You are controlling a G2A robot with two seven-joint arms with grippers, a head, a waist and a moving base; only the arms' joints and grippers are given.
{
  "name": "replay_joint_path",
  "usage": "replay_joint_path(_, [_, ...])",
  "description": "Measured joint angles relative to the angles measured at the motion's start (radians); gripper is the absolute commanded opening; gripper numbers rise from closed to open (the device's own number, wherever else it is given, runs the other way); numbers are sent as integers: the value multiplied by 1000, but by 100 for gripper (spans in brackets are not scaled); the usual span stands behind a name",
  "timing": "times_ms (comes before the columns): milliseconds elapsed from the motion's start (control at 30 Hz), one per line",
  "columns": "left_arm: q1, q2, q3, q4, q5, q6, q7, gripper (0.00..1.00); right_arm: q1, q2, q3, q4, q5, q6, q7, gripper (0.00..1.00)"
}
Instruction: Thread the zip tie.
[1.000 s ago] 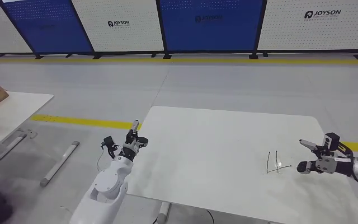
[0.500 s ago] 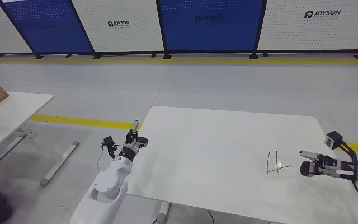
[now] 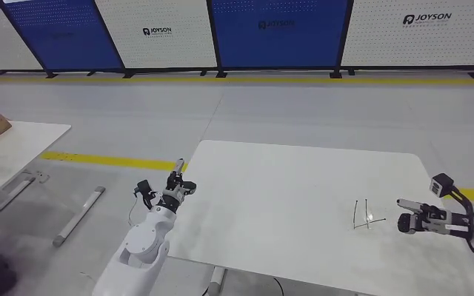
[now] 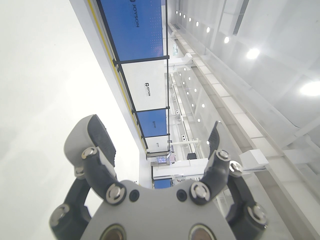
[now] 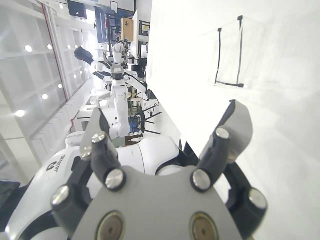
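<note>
**Zip tie threading: not started, both jaws empty**

Zip ties point(image 5: 240, 48) lie flat on the counter point(image 3: 281, 200) by its right edge, toward the near right corner. Two black ones sit side by side, with what looks like a third across their tail ends. None is looped, so I'd call this step zero.

Right jaws are wide open and hold nothing. They hang near the ties on the right-edge side, not touching. Left jaws are also spread wide and empty, at the left edge, well apart from the ties (aimed off at the room, not the work).

Risks, as I judge them:
- The ties are thin and flat on a smooth top, so a pinch could skate one away or close on nothing.
- They touch or overlap where the cross one lies, so one grab could lift two.
- There's a faint clear outline around them, maybe film or a bag; can't tell. If so, the jaws pinch plastic, not tie.
- The tail must enter a small head, so any twist in the grip means the tip misses.
</note>
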Motion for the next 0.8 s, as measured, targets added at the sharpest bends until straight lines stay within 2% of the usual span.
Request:
replay_joint_path(33, [0, 0, 0, 0, 0, 0, 0, 100, -7, 3, 8, -11, -9, -37, 0, 100])
replay_joint_path(100, [0, 0, 0, 0, 0, 0, 0, 100, -12, 9, 20, -9, -20, -68, 0, 100])
replay_joint_path(333, [0, 0, 0, 0, 0, 0, 0, 100, 17, 26, -12, -4, -72, -62, 0, 100])
replay_joint_path(400, [0, 0, 0, 0, 0, 0, 0, 100, 40, 24, -57, 3, -88, -55, 0, 100])
replay_joint_path(500, [0, 0, 0, 0, 0, 0, 0, 100, 99, 11, -159, 31, -76, -36, 0, 100])
replay_joint_path(667, [0, 0, 0, 0, 0, 0, 0, 100, 234, -31, -304, 162, -43, -20, 0, 100])
replay_joint_path(733, [0, 0, 0, 0, 0, 0, 0, 100, 262, -41, -328, 200, -37, -25, 0, 100])
replay_joint_path(800, [0, 0, 0, 0, 0, 0, 0, 100, 264, -41, -329, 203, -37, -26, 0, 100])
